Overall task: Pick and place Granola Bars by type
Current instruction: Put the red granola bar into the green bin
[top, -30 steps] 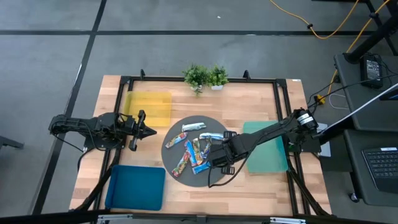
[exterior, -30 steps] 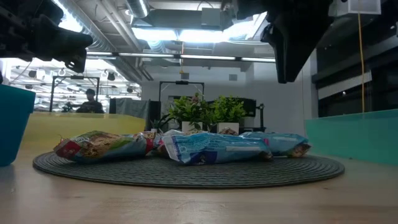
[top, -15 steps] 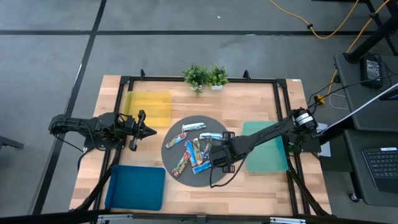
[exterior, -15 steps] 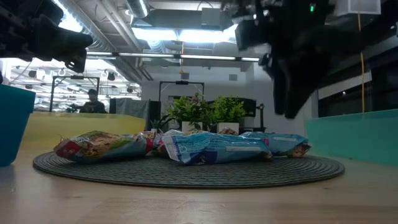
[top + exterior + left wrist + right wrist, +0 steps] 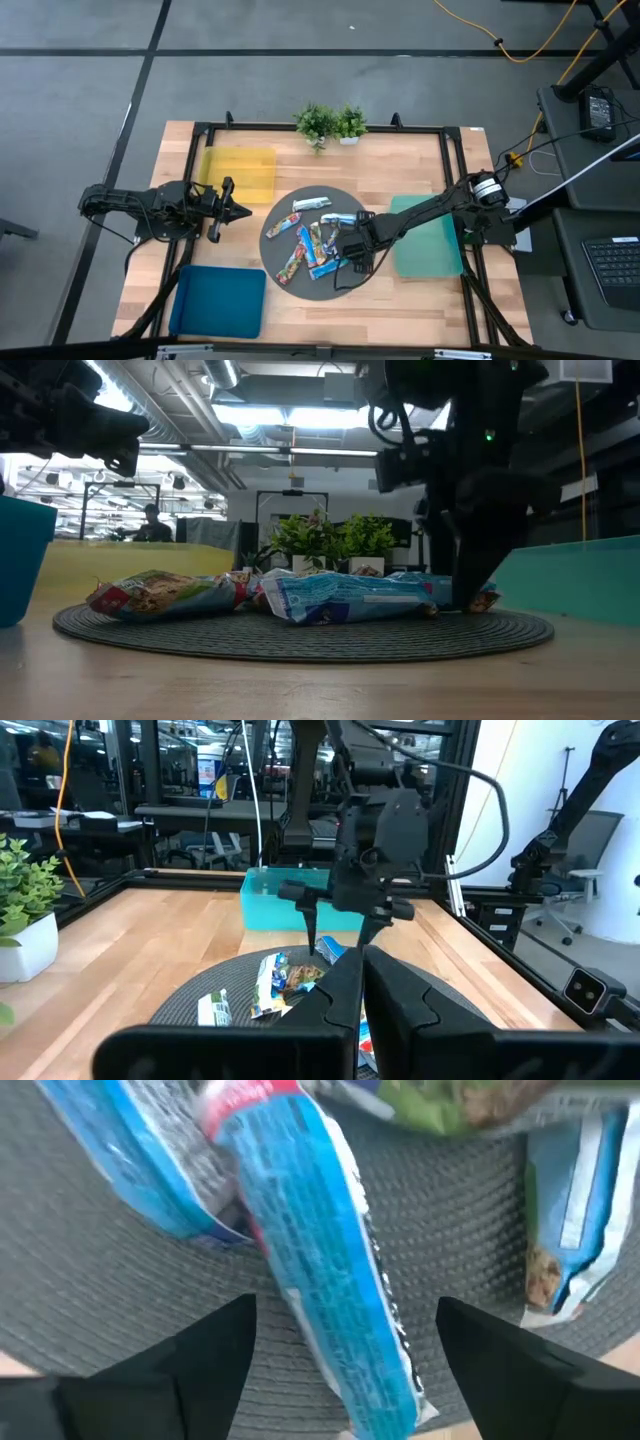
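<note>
Blue-wrapped bar point(image 5: 325, 1250) lies lengthwise between R gripper point(image 5: 345, 1370) fingers point(image 5: 200, 1350), on grey woven round mat point(image 5: 282, 215). Gripper spread wide, one finger each side of the bar, pointing down at it; contact w/ wrapper can't be told. Low view: R gripper point(image 5: 465, 575) fingertips down at mat level, beside end of the bar pile.

Granola Bars point(image 5: 312, 240) clustered on the mat, under and just left of R gripper point(image 5: 352, 255) in high view: blue ones, a silver-grey one point(image 5: 311, 205) on the far side, multicoloured one point(image 5: 290, 266) nearer the front edge. Second blue bar point(image 5: 150, 1170) and a blue/white wrapper point(image 5: 575, 1210) flank the one under the gripper.

Green tray point(image 5: 432, 235) just behind R arm, a gap of bare wood off round mat's right side. Yellow tray point(image 5: 240, 172) and blue tray point(image 5: 220, 298) well apart from R gripper, over on L side.

L gripper point(image 5: 232, 209) pressed together, holding nothing, hovering off round mat's left edge above wood surface point(image 5: 400, 170). Potted plants point(image 5: 330, 123) at far edge.
</note>
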